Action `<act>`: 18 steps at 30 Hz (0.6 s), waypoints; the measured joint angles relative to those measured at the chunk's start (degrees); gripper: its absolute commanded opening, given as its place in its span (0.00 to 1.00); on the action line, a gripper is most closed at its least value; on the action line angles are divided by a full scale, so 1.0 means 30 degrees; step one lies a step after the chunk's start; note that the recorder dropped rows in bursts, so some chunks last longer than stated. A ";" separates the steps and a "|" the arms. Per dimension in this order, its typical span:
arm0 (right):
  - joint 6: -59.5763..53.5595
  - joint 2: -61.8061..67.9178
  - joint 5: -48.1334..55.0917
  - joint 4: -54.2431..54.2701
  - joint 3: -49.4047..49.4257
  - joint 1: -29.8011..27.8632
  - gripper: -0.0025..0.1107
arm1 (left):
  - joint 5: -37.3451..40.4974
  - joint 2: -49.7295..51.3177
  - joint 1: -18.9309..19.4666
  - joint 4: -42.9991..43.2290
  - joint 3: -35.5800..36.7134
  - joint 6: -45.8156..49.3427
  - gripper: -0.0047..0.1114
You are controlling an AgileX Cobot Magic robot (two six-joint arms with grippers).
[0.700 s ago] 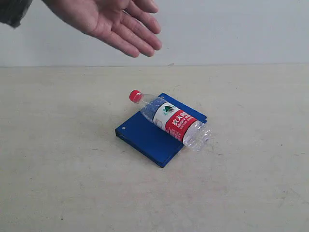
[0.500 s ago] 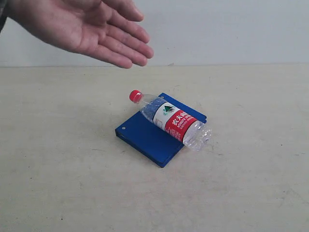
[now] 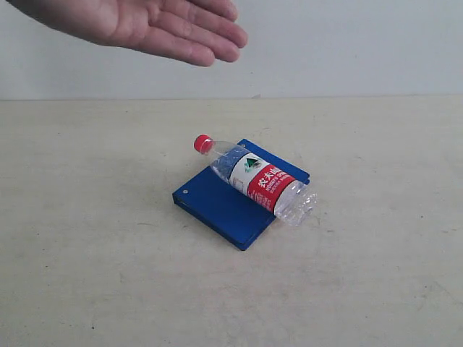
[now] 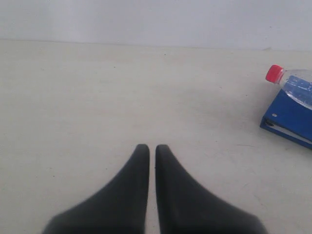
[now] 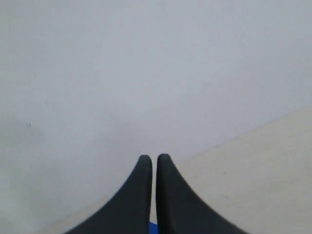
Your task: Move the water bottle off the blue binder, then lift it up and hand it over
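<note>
Pale beige, matte tabletop [image 3: 101, 275] with faint scuffs, filling the exterior view up to its far edge at 12 o'clock. Directly on it, near the centre, lies a flat, square, bright-blue binder [image 3: 217, 206], set diamond-wise: corners point to 12, 3, 6 and 9 o'clock, with a small silver rivet [image 3: 186, 192] at the 9 o'clock corner.

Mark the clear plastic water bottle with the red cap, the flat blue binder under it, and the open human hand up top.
clear plastic water bottle with red cap [image 3: 262, 181], exterior view, on its red-and-white label.
flat blue binder [image 3: 217, 204], exterior view, on its bare cover.
open human hand [image 3: 145, 24], exterior view, on the palm.
</note>
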 measured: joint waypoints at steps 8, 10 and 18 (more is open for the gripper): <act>1.2286 0.7003 -0.2782 -1.7620 -0.8369 0.2809 0.02 | 0.0000 0.0000 0.0000 0.0000 0.0000 0.0000 0.08; 1.7348 1.2872 -0.2505 -2.6098 -1.0365 0.4725 0.02 | 0.0000 0.0000 0.0000 0.0000 0.0000 0.0000 0.08; 2.2771 2.8205 -0.2398 -3.5991 -1.6195 0.9279 0.25 | 0.0000 0.0000 0.0000 0.0000 0.0000 0.0000 0.08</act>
